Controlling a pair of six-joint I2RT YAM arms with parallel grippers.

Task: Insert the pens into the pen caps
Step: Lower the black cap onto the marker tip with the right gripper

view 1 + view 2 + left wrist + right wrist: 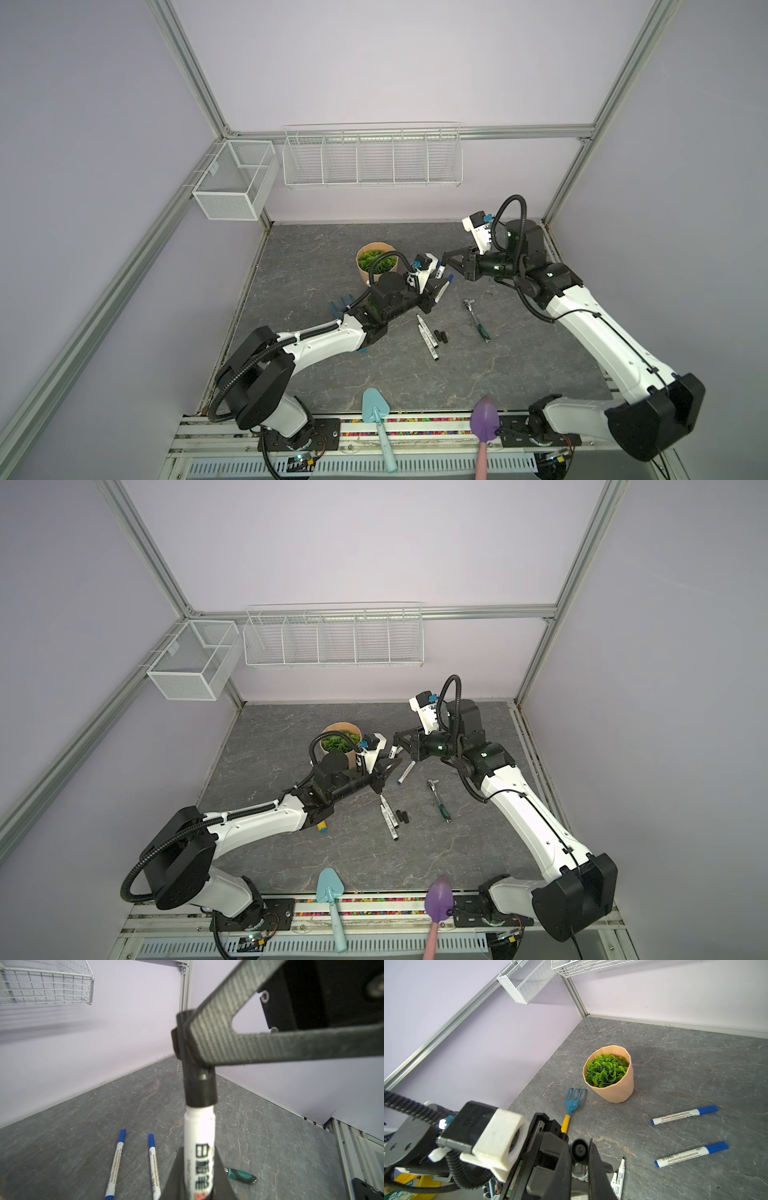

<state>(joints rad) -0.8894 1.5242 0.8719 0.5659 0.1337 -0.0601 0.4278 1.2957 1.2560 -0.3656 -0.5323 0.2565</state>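
Landmark: we place everything against the plant pot (376,266), which stands upright on the grey surface (332,374) toward the back wall.
Left tool: we see the left tool (198,1186) clamped tight round the printed barrel of the held pen (199,1136). The pen is white and raised off the surface, just beside the pot on the side facing the right arm.
Right tool: the right tool (579,1154) is pinched almost closed on a black cap (200,1088) and meets the left tool at that same spot beside the pot.
Cap and pen: in the left wrist view the black cap sits over the held pen's writing end, with its rim against the white barrel. We cannot tell whether it is pushed fully home.
Blue-capped pens: two blue-capped pens (685,1114) lie flat on the surface near the pot, side by side but apart, on the right arm's side.
Bare pens: two bare pens (433,353) lie close together farther from the pot, toward the arm bases, with their tips uncovered.
Loose black caps: two loose black caps (437,335) lie just beside the bare pens, on the side away from the pot.
Ratchet: the green-handled ratchet (482,330) lies well apart from the pot, beyond the loose caps.
Rake: a blue rake (572,1103) lies just beside the pot's base with its tines toward it. Its yellow handle runs under the left arm.
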